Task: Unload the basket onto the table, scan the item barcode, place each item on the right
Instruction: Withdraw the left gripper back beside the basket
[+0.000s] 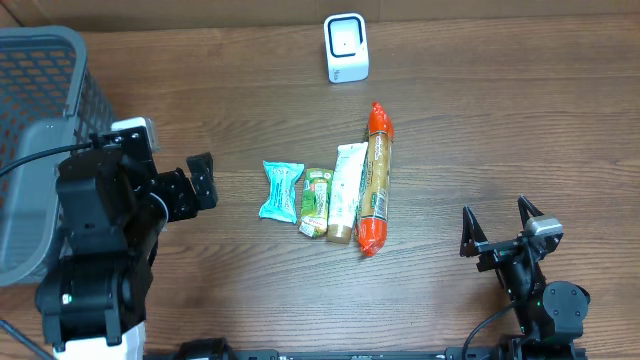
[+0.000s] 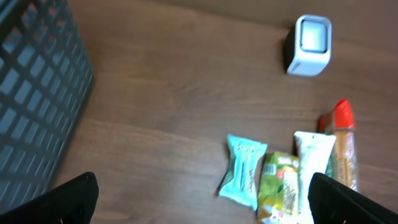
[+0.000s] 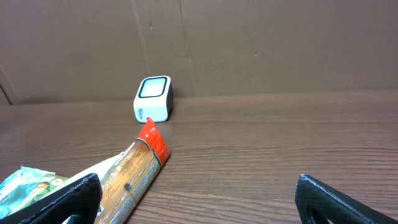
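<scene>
Four packaged items lie side by side mid-table: a teal packet [image 1: 281, 190], a green packet [image 1: 316, 201], a white tube [image 1: 345, 190] and a long orange-ended sausage pack [image 1: 375, 177]. The white barcode scanner [image 1: 346, 48] stands at the far edge, also in the left wrist view [image 2: 309, 45] and the right wrist view [image 3: 153, 98]. My left gripper [image 1: 203, 180] is open, left of the teal packet [image 2: 243, 171], holding nothing. My right gripper [image 1: 499, 228] is open at the near right, empty, with the sausage pack [image 3: 134, 177] to its left.
A grey mesh basket [image 1: 35, 120] stands at the left edge of the table, seen blurred in the left wrist view [image 2: 34, 93]. A brown wall rises behind the scanner. Bare wood lies between the items and my right gripper.
</scene>
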### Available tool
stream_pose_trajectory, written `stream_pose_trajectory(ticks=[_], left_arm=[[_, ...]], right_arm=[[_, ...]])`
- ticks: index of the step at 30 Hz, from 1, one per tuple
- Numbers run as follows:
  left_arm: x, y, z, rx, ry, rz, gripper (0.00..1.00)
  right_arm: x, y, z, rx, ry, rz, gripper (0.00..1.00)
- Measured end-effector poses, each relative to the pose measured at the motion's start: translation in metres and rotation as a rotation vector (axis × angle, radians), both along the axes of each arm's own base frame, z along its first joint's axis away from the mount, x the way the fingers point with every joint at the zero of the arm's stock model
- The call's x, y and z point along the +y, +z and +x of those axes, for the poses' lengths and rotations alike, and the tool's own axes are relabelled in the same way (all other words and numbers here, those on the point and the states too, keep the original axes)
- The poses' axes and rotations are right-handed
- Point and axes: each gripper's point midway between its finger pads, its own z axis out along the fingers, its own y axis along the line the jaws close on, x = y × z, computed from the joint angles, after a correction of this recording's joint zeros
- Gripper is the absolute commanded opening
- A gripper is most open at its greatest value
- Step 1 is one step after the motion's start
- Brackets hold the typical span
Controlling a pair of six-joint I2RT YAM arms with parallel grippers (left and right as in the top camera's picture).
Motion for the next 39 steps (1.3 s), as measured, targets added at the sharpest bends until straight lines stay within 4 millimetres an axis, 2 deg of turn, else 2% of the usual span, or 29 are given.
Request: stream_pose_trajectory(ticks=[10,15,23,26,31,36,39], left_arm=[[0.002,-0.026,0.004,0.117,0.005,-0.001,1.0],[-0.004,-0.04,0.006,0.181,-0.097,0.046,1.0],[-0.013,-0.037,0.013,0.147,-0.263,0.108,1.0],[-0.003,-0.035,0.014,0.132,-0.255,0.116,1.0],[0.026,-0.038,0.015,0.132,-0.214,0.101,1.0],[0.052,-0.057,0.024,0.175,-0.189,0.025,1.0],[0.059,-0.074,0.03,0.218,-0.186,-0.028,1.0]], right_arm=[[0.0,0.0,0.0,0.0,0.0,0.0,1.0],[0.0,0.0,0.0,0.0,0.0,0.0,1.0],[0.0,0.0,0.0,0.0,0.0,0.0,1.0],[0.0,0.0,0.0,-0.001,0.0,0.0,1.0],[0.0,0.0,0.0,0.0,0.0,0.0,1.0],[0.0,0.0,0.0,-0.001,0.0,0.0,1.0],[0.0,0.0,0.0,-0.001,0.0,0.0,1.0]])
